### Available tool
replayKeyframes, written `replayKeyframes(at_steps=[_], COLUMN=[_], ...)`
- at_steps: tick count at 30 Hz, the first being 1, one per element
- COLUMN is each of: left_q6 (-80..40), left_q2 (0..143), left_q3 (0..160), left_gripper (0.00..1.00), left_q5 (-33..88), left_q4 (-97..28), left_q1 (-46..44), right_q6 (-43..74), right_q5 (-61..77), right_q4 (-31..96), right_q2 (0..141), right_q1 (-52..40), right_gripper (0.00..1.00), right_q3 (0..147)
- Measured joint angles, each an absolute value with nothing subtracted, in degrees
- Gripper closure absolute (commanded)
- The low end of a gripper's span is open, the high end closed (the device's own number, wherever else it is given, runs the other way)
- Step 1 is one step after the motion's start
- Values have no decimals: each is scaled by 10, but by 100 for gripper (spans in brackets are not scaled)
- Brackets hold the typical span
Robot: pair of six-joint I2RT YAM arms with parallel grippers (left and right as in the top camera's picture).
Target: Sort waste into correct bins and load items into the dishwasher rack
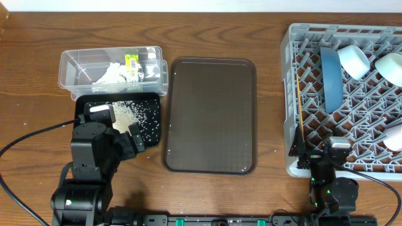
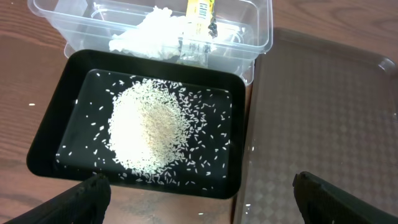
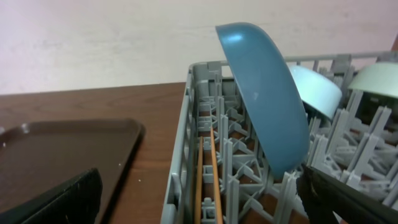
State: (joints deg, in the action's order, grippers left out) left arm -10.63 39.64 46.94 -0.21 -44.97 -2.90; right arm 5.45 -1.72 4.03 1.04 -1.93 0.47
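As far as the views show, progress: near done, my read.
Tub (image 1: 63, 65): tissue (image 1: 112, 75) + wrapper (image 1: 132, 65) both inside.
Black tray (image 1: 154, 99): rice (image 1: 128, 114) heaped in the middle, loose grains spread round it.
Strays: a few white specks on the table beside the black tray, prob. rice; too small to be sure.
Brown tray (image 1: 210, 113): bare, sits btwn the bins and the rack.
Rack (image 1: 287, 56): blue dish (image 1: 331, 78) on edge, white bowl (image 1: 353, 61) just beside it, mint bowl (image 1: 391, 68) at the far right, pink bowl (image 1: 396, 137) at the right edge, partly cut off.
Chopsticks (image 1: 299, 119): lying along the rack's left wall, inside.
Left to do: maybe the stray grains; otherwise nothing obvious outside bins or rack.
Left gripper (image 2: 199, 205): jaws spread wide, nothing btwn them, touching nothing; hangs over the near edge of the black tray.
Right gripper (image 3: 202, 208): jaws wide apart, empty; at the rack's near-left corner, facing the chopsticks and blue dish, no contact seen.
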Motion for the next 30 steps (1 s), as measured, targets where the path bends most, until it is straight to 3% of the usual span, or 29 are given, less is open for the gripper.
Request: replayKeyframes(at_steps=[30], left_q6=[-106], left_q2=[396], left_q3=[469], left_gripper=[3], left_q5=[-2], left_q4=[-450], left_q1=[-29], right_q6=[23], right_q5=[7], right_q4=[41], right_q2=[10], right_q1=[-17], right_gripper=[1], right_q3=[5])
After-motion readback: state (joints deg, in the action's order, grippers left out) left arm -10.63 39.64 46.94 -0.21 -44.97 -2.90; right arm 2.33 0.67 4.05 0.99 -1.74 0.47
